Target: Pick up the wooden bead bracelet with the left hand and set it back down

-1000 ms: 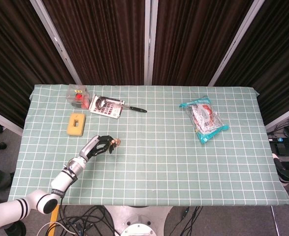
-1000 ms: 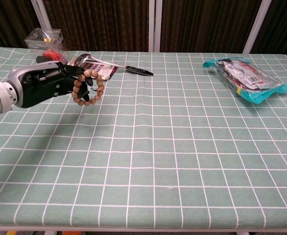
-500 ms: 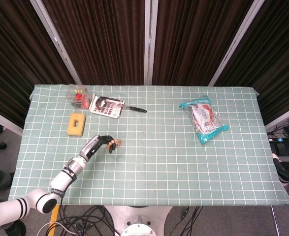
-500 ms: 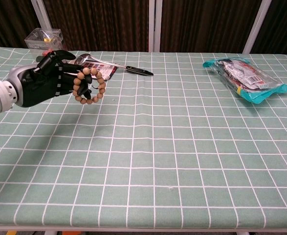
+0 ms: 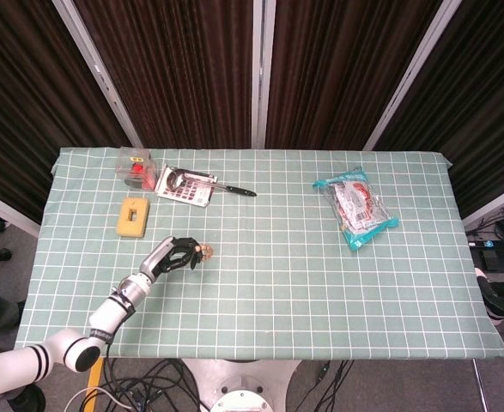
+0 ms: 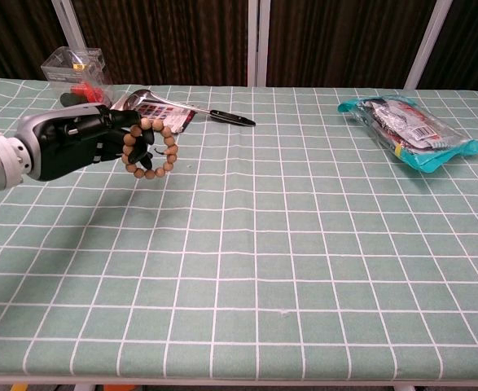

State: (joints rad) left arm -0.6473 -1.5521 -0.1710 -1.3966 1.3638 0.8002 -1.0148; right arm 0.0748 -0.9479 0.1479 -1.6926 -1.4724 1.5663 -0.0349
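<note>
My left hand (image 6: 80, 145) is black, on a white and grey arm coming in from the left, and it holds the wooden bead bracelet (image 6: 151, 147) by its left side. The ring of light brown beads hangs upright in the air above the green checked cloth. In the head view the same left hand (image 5: 173, 256) is at the table's left, with the bracelet (image 5: 203, 252) showing at its fingertips. My right hand appears at the right edge of the head view.
A yellow block (image 5: 132, 215) lies behind the hand. Further back are a clear plastic box with red contents (image 5: 134, 167), a flat packet (image 5: 185, 186) and a black-handled ladle (image 6: 191, 106). A teal snack bag (image 6: 405, 129) sits at the right.
The left hand has curled and dipped slightly while holding the bracelet, which shifted a little right and stays lifted off the cloth.
</note>
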